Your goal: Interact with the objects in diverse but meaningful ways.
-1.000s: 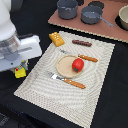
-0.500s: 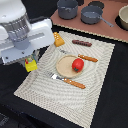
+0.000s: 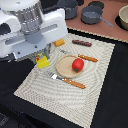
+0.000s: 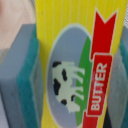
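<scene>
Yellow butter packet (image 4: pixel 75 60), cow label

Red tomato (image 3: pixel 77 64) on a round plate (image 3: pixel 64 68) (knife (image 3: pixel 69 81) just beside), striped placemat (image 3: pixel 90 95) beneath

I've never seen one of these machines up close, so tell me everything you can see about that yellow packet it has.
The yellow packet is a flat toy butter pack: bright yellow, with an oval picture of a black-and-white cow on green and blue, and a red ribbon reading BUTTER. In the wrist view it sits between the end effector's grey and teal pads, gripped on both sides. In the exterior view it hangs under the arm, over the striped placemat, beside the wooden plate.
</scene>
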